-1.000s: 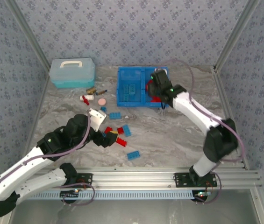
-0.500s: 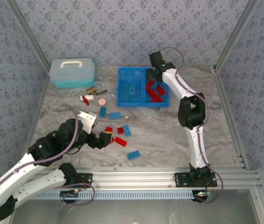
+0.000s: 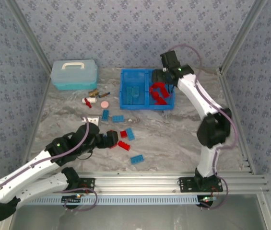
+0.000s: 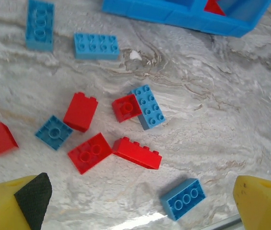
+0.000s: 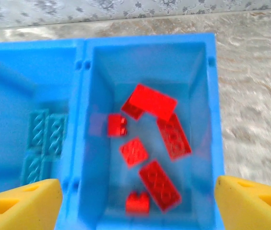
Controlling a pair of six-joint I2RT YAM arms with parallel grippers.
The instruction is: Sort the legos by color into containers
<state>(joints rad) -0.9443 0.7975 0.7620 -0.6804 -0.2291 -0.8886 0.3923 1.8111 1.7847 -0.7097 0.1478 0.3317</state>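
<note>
1. saw the right hand (image 5: 135, 206) hanging above the right compartment (image 5: 197, 72) of the bright blue bin (image 3: 147, 108), at the far side of the bench (image 3: 183, 139); yellow fingers (image 5: 20, 203) spread wide, nothing pinched between them.
2. counted seven red legos (image 5: 152, 101) lying loose on the floor of that compartment, two of them leaning one on another.
3. noticed a few blue legos (image 5: 41, 132) lying flat in the left compartment (image 5: 10, 86), on the other side of the centre wall (image 5: 77, 120).
4. saw the left hand (image 4: 137, 201) well above the near left part of the bench, also spread wide and empty, with the yellow fingertips (image 4: 262, 201) in both lower corners of its wrist view.
5. found a loose group of legos on the bench just ahead of that hand, five red and five blue, none of them touched by it.
6. noted there a small red brick (image 4: 125, 108) touching a blue brick (image 4: 148, 106), and two red bricks (image 4: 89, 152) lying just beside each other.
7. noted a single blue brick (image 4: 183, 198) nearest to the left hand, and two more blue bricks (image 4: 96, 46) farther off, towards the bin.
8. saw a pale blue box (image 3: 74, 74) with a white handle at the far left corner of the bench, and a pink disc (image 3: 105, 103) with some small bits (image 3: 94, 93) between this box and the bin.
</note>
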